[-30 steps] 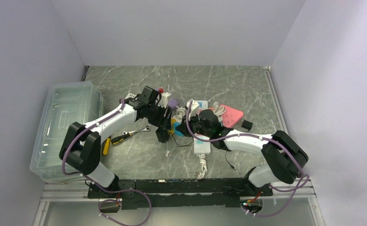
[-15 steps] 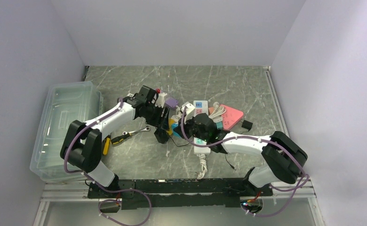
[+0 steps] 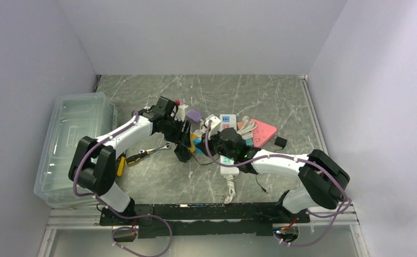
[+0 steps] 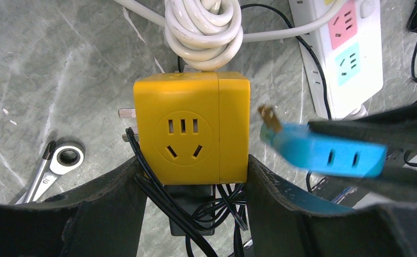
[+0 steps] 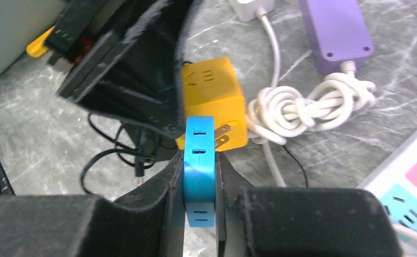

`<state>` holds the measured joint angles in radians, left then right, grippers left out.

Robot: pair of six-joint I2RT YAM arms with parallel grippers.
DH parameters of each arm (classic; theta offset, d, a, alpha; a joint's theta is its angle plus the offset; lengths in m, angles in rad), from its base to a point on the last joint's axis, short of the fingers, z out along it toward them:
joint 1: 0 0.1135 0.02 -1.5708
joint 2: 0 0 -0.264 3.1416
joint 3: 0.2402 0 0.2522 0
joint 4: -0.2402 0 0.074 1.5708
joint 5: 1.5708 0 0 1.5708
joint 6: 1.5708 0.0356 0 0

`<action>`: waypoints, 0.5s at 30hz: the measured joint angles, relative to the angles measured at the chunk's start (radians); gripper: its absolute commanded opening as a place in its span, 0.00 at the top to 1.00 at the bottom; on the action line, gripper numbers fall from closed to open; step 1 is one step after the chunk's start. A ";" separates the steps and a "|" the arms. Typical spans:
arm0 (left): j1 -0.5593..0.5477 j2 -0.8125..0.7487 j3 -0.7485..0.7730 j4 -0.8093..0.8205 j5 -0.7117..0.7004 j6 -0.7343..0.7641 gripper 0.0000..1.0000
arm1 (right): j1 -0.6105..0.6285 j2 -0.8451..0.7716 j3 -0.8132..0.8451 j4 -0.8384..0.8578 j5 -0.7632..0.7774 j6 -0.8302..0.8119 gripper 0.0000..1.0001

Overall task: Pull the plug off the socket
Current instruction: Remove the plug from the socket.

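A blue plug, brass prongs bared, sits clear of the yellow socket cube, just beside it at three o'clock. The right gripper is clenched on the plug's flat sides, likely to draw it straight out. The left gripper clasps the cube's sides, seemingly bracing it. A coiled white cable lies at twelve o'clock, a wrench at eight.

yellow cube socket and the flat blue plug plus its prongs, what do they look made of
The yellow cube socket looks like moulded hard plastic: smooth satin faces, a seam down one face. The flat blue plug seems the same kind of plastic, matte, with clean-cut slots. Its prongs are metal, probably brass by the shiny gold tone.
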<state>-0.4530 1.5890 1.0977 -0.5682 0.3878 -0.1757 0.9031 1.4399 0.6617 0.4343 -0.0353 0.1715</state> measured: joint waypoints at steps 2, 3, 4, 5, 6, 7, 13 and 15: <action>-0.002 -0.002 0.000 0.001 -0.002 0.006 1.00 | -0.037 -0.006 -0.003 0.001 -0.016 0.013 1.00; -0.003 -0.002 0.000 0.001 -0.003 0.007 1.00 | -0.059 -0.011 -0.005 0.001 -0.028 0.020 1.00; -0.005 -0.003 0.000 0.002 -0.005 0.009 1.00 | -0.080 -0.020 -0.010 0.003 -0.040 0.028 1.00; -0.007 -0.003 0.000 0.002 -0.010 0.011 1.00 | -0.103 -0.029 -0.017 0.006 -0.055 0.038 1.00; -0.010 -0.004 0.000 0.002 -0.013 0.014 1.00 | -0.122 -0.037 -0.023 0.009 -0.069 0.045 1.00; -0.012 -0.005 0.000 0.002 -0.016 0.016 1.00 | -0.141 -0.046 -0.029 0.013 -0.081 0.052 1.00; -0.014 -0.012 -0.001 0.004 -0.020 0.016 1.00 | -0.177 -0.060 -0.036 0.015 -0.095 0.069 1.00; -0.008 -0.027 -0.013 0.018 -0.014 0.016 1.00 | -0.177 -0.055 -0.035 0.012 -0.089 0.076 1.00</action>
<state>-0.4610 1.5623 1.0847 -0.5499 0.3733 -0.1593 0.7258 1.3849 0.6266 0.4461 -0.1238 0.2474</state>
